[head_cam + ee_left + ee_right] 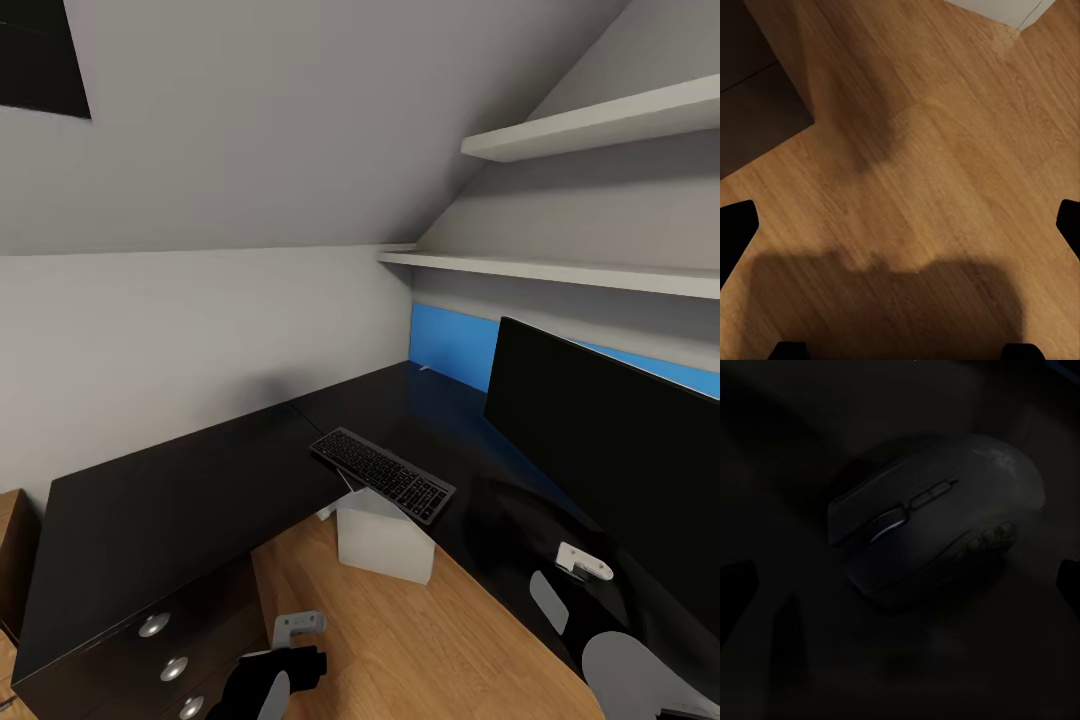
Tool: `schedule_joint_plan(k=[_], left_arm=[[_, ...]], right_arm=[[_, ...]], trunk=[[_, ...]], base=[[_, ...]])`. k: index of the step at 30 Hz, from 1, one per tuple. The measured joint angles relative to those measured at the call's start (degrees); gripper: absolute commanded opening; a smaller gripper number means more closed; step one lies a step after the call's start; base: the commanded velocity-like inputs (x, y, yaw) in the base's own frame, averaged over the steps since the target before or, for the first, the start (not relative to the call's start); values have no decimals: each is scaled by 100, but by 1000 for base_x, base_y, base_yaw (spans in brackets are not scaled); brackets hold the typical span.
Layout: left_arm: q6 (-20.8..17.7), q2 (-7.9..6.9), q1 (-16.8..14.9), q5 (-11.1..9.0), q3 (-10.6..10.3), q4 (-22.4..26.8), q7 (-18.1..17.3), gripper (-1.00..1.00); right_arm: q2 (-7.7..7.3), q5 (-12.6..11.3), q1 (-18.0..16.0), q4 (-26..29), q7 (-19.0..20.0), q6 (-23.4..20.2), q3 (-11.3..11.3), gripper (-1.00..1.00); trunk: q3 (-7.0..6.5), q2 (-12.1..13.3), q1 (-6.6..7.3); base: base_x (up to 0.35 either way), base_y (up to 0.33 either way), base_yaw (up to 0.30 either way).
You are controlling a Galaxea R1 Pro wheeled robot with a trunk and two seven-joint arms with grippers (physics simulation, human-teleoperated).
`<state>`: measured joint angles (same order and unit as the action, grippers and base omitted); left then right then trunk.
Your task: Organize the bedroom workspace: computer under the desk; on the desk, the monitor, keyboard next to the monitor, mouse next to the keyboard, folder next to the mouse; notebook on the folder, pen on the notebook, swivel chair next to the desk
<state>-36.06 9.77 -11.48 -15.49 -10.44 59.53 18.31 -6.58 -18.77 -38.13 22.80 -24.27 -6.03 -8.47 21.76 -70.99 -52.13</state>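
left fingers [736, 229] spread, empty | right fingers [738, 585] spread over mouse [934, 521]

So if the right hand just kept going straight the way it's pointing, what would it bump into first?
Most likely the mouse: it lies dead ahead between the right hand's open fingers on the dark desk. The picture is dim, so how near it is stays unclear.

Head view evenly lit, slightly soft; glossy worktop [180, 500] reflective. Right wrist view near-black. Broad soft shadows on floor [945, 150].
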Motion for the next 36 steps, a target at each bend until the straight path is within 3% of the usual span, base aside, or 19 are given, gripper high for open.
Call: schedule_joint_plan(k=[36], left_arm=[[18,-18,0,8,0,-89,21,100]], right_arm=[[0,-10,0,-8,-27,-44,-15,100]], trunk=[[0,0,0]], base=[[12,0,0]])
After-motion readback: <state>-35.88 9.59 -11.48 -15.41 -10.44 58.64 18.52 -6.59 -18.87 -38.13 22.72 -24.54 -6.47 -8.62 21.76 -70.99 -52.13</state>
